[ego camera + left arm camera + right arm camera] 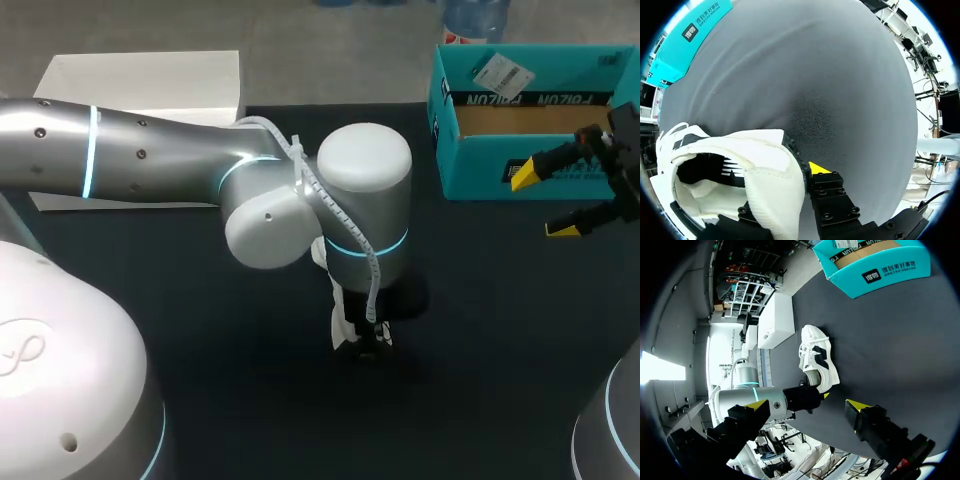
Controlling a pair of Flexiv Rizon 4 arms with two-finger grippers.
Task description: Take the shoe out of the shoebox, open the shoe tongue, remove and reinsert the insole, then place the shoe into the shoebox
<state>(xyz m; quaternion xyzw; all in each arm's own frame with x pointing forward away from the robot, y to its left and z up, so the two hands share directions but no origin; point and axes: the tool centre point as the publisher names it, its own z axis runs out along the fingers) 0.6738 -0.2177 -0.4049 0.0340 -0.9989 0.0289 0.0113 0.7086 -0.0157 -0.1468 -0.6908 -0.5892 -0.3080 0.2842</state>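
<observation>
A white shoe with black markings (pixel 817 360) lies on the dark table mat, apart from the teal shoebox (pixel 495 175). In the head view my left arm covers it; only a white scrap (pixel 341 325) shows. My left gripper (pixel 786 181) points down at the shoe's heel end. The padded collar wall (pixel 772 175) sits between its fingers, one yellow fingertip (pixel 817 168) pressed against the outside and the other hidden inside the shoe. The shoe's opening (pixel 702 172) is dark, and I cannot make out an insole. My right gripper (pixel 558 200) hovers open in front of the shoebox, holding nothing.
The shoebox (pixel 880 270) stands open at the back right, showing its brown cardboard floor (pixel 520 120). A white flat box (pixel 140 85) lies at the back left. Bare mat (pixel 480 330) stretches between the shoe and my right arm.
</observation>
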